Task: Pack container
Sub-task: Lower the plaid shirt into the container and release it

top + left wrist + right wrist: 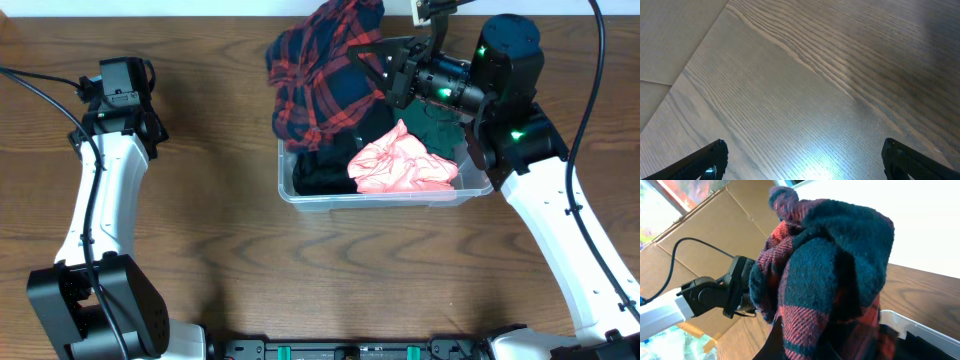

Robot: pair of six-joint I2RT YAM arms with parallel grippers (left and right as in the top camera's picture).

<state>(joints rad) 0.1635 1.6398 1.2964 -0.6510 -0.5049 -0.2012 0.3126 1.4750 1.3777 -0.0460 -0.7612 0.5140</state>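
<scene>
Here the wide brown wooden surface is carrying the large clear plastic rectangular container, which is standing near the far edge, right of the middle. A red and navy checked cloth is hanging above its far left corner, and the right hand is pinching it tightly. A crumpled pink cloth is lying inside. The left hand is hovering wide apart, holding nothing, well away from the container.

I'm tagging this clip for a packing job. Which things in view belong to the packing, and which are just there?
Part of the job:
- container
- red-and-navy plaid garment, gripped by the shut right tool above the container
- pink garment and dark clothes, inside the container

Just there:
- left tool, open over bare table
- cardboard
</scene>
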